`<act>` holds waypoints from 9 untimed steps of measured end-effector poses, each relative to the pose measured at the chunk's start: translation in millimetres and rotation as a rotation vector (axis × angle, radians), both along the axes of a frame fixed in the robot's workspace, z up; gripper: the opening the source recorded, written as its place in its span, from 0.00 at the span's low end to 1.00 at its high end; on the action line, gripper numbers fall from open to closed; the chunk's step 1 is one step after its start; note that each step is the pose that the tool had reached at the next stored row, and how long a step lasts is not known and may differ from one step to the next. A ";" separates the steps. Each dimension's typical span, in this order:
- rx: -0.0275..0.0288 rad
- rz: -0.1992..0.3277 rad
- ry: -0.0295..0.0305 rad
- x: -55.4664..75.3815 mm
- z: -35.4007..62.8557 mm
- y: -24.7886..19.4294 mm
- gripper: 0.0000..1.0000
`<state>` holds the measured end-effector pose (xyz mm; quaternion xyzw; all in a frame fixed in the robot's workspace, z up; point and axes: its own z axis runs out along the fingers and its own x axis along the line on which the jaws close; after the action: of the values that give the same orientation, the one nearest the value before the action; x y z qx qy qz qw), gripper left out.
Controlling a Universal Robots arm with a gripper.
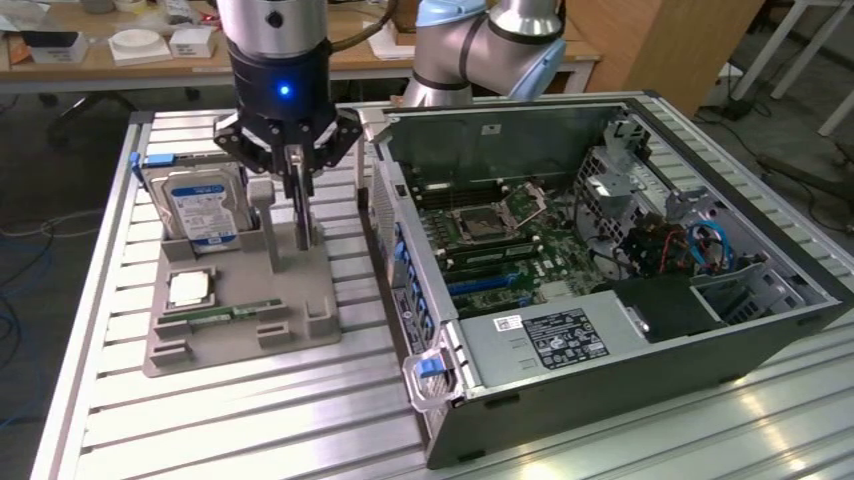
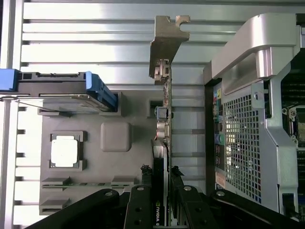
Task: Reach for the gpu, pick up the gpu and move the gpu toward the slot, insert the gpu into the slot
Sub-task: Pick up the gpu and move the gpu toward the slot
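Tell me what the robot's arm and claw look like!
The arm is made of silver-grey tubes with pale blue caps on its joints. Its wrist is a shiny silver cylinder, then black with a small glowing blue light. The gripper is black, with jointed bar fingers dotted with round bolts.

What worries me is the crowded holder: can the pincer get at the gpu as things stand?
Likely yes: the pincer looks closed on the upright gpu from above; the hard drive and the computer case stand off to either side, leaving the way free.
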<state>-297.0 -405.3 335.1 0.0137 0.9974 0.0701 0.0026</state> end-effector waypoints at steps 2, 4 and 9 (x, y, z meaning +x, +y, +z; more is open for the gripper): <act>-0.0101 0.000 0.0002 0.0 2.5 0.0 0.26; -0.0170 0.000 0.0002 0.0 5.7 -0.1 0.26; -0.0210 0.000 0.0002 0.0 17.0 0.0 0.26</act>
<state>-297.0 -405.3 352.1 0.0138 0.9981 0.0596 0.0027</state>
